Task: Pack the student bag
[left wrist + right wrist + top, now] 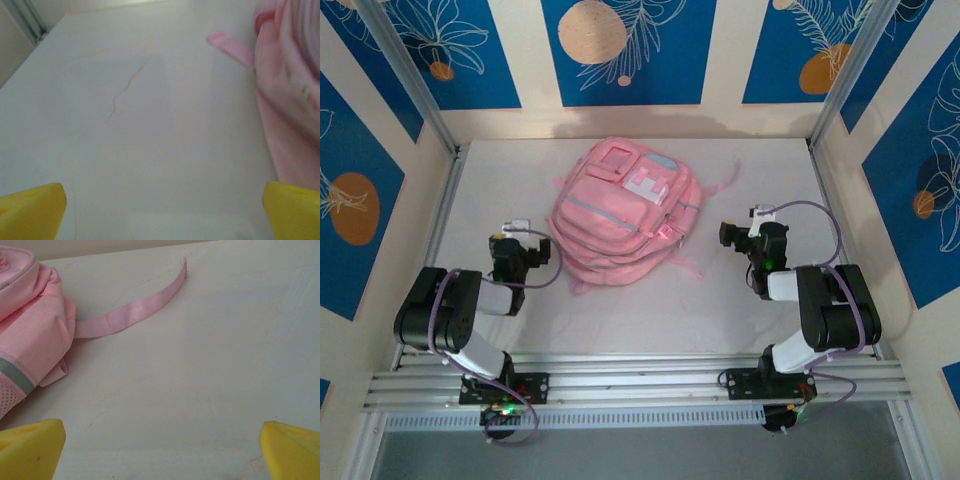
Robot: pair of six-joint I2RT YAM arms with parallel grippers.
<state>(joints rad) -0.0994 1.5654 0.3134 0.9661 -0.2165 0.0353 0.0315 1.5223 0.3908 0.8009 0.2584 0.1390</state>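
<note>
From the overhead camera, my left tool [518,238] sits in the left middle of the frame, low over the white table [650,310] and just beside the lower left edge of the student bag [620,212], not touching it. On its wrist camera the left tool [161,214] is spread wide with nothing in it: one yellow fingertip [30,211] fills the lower left corner, the other the lower right, and only bare table lies between them. A thin, faint brownish mark [125,92] runs across the table surface in the upper middle of that frame. The pink fabric of the bag [292,90] bulges in from the right edge, and a short pink strap end [230,46] lies flat on the table at the upper right.

The student bag lies flat in the centre of the overhead frame, toward the back wall, with its pale front patches facing up.

My right tool [752,228] is at the right middle, near the bag's right side but apart from it. Its wrist camera shows the right tool [162,452] also wide open and empty, with yellow tips in both lower corners. The bag [30,330] occupies the upper left, and a long pink strap [135,310] curves from it across the table toward the top centre.
</note>
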